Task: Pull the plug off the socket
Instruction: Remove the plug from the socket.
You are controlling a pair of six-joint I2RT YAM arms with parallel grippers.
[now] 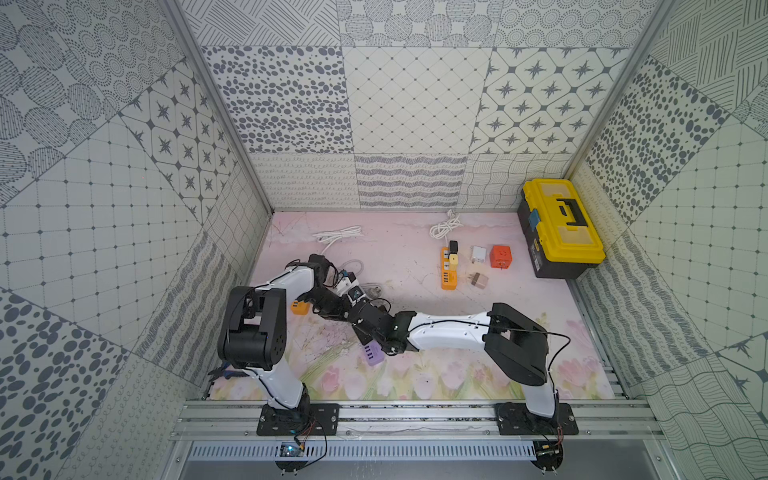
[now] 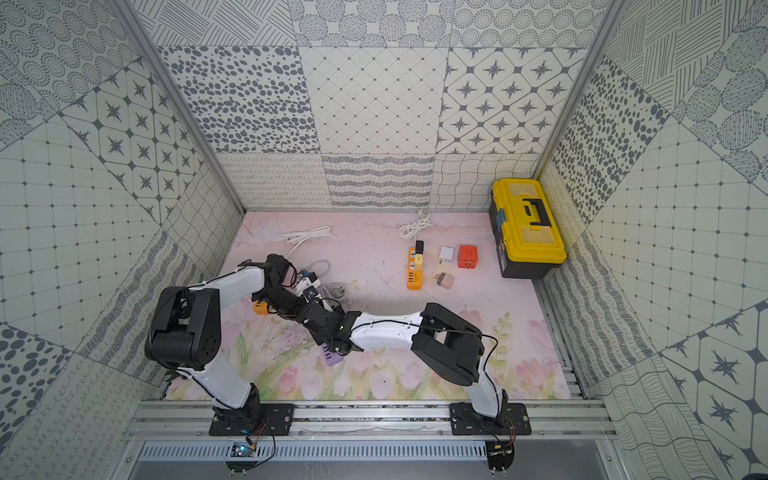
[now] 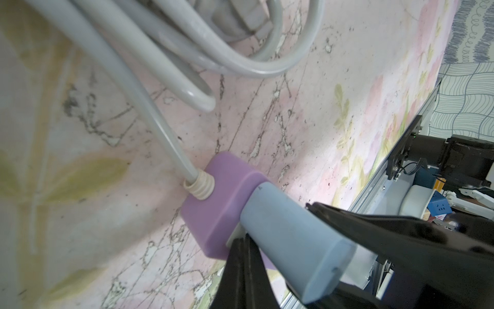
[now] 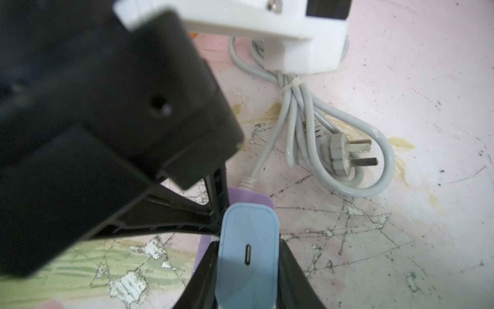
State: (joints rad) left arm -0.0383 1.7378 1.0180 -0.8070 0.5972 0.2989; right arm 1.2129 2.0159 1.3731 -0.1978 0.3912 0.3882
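Gripping the blue plug (image 3: 288, 240): the right hand (image 4: 248, 240) is clamping it from both sides, jaws flat against the body. The plug is sitting in the purple socket strip (image 3: 222, 192), which is lying on the bench (image 4: 401, 80) beneath the two wrists. No prongs are showing, so I judge it is not yet out. The left hand (image 3: 242, 251) is closed up tight, its tip bearing on the strip's face just beside the plug; it looks to be bracing.

Step in hand: grip and brace made, pull not yet begun. The next move is calling for a straight draw along the plug's own axis, away from the strip, with the left hand pinning the strip so it is not lifting along. Sideways tilt is likely to bind the prongs.

Views: the left wrist view is showing the seam where plug meets strip, and the grey cord (image 3: 149, 107) leaving the strip's end. The right wrist view is showing both right fingers (image 4: 294, 275) on the plug, plus the cord's tied loops and loose three-pin end (image 4: 347, 152). In both top views the arms are hiding the plug. Only one purple end, apparently the strip's, is peeking out.
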